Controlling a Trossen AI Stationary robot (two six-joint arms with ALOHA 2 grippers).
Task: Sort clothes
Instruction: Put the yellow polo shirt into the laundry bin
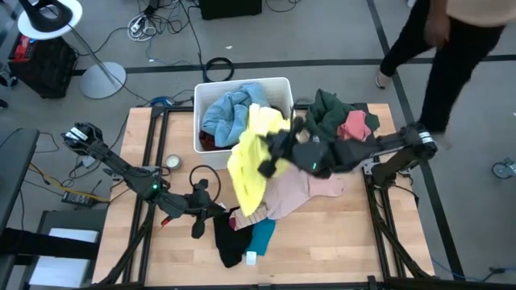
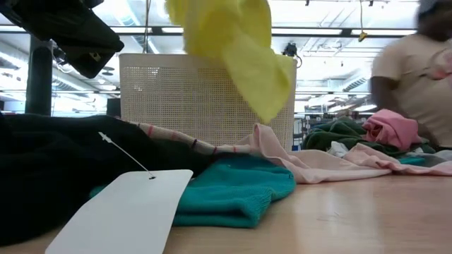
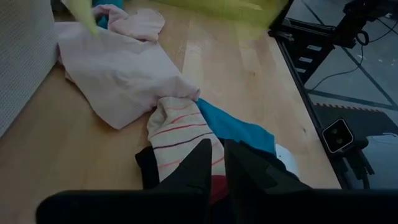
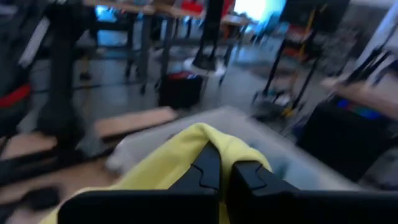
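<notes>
Grey floor [image 1: 339,40], loose cables [image 1: 161,20]

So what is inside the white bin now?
In the white bin a light blue garment lies on top, with something dark red beneath it. The yellow garment, held by the right tool, hangs over its near edge and hides the rest.

No readable text, brand, number or sign anywhere, white hang tag [image 2: 131,212] on the black garment [image 2: 42,176] showed a blank face, teal garment [image 2: 236,187] bore no visible label
</notes>
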